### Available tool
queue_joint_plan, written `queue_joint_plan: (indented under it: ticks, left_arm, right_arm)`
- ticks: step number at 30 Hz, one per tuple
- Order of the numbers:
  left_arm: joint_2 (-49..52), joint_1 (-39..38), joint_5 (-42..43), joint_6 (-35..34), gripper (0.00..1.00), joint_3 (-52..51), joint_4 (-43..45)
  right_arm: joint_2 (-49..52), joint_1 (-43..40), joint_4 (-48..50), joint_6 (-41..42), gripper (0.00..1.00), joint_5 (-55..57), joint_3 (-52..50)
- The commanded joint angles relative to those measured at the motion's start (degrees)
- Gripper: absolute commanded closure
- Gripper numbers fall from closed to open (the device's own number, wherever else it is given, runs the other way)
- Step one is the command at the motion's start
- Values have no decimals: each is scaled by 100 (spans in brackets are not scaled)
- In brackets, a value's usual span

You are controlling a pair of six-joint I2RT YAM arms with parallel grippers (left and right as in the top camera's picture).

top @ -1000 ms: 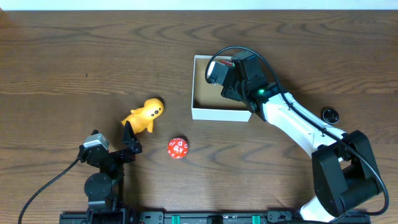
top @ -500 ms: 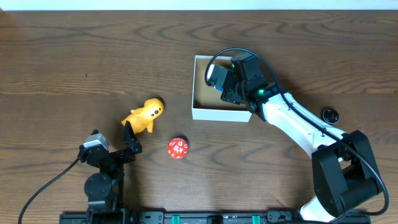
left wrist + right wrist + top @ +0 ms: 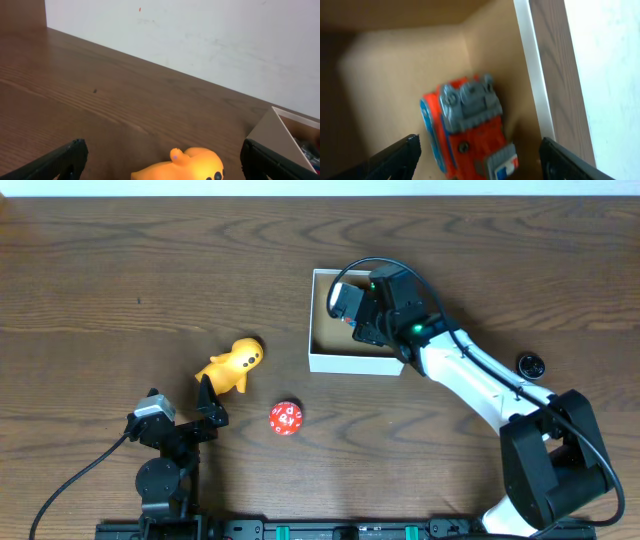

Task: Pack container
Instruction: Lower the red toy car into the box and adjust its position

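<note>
- The container (image 3: 350, 363) sits right of centre in the overhead view, its near white wall facing the bottom edge of the frame; in the left wrist view only one corner (image 3: 272, 127) is seen at the right edge.
- The right gripper (image 3: 479, 145) is held above the open box, fingers spread wide; nothing is pinched; an orange-red toy robot (image 3: 465, 130) with grey and blue parts lies on the tan floor between and beyond them, close to the white rim (image 3: 535, 75).
- The left gripper (image 3: 162, 146) is spread fully at the lower left of the overhead view; a yellow rubber toy (image 3: 232, 363) lies just beyond it, untouched; a red numbered die (image 3: 286, 418) lies loose to the right.
- Risk, as judged: a right finger could be caught on the thin wall if lowered, so the light box could be dragged or tipped; the toy robot could be nudged.
- Risk, as judged: the rounded yellow toy could be bumped by the left jaws; the die could be knocked and rolled away.
- The container opens upward; it looks square, so no long axis is found; its walls run parallel to the frame edges.
</note>
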Motion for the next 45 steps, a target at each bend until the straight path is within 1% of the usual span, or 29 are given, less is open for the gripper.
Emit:
queue_joint_plan:
  ticks: [1,5,7,11,12,15,19,24,29,45]
  left_arm:
    - [-39,-9,-48,92,2,-120,-210]
    - [-39,-9,-48,92,2,-120,-210]
    - [-39,-9,-48,92,2,-120,-210]
    - [-39,-9,-48,92,2,-120,-210]
    - [-39,-7,-48,92,2,-120,-210]
    - [-39,-9,-48,92,2,-120,-210]
    - [-39,-7,-48,92,2,-120,-210]
    - [-39,-9,-48,92,2,-120,-210]
    - [-39,-9,-48,92,2,-120,-210]
    - [-39,-9,-48,92,2,-120,-210]
  right_arm:
    - [-160,229,81,409,28,201,258]
    - [-197,284,85,876,48,216,369]
    - [-197,284,98,1097,61,216,376]
    - [-197,278,103,1602,80,214,376]
    - [-195,278,103,1744,82,212,376]
    - [-181,278,140,2159,94,125,376]
    - [-87,280,232,2396,99,-46,376]
    - [-17,212,372,2920,99,-42,374]
    - [-17,111,380,3722,99,83,374]
    - [-17,122,-33,5233,99,212,372]
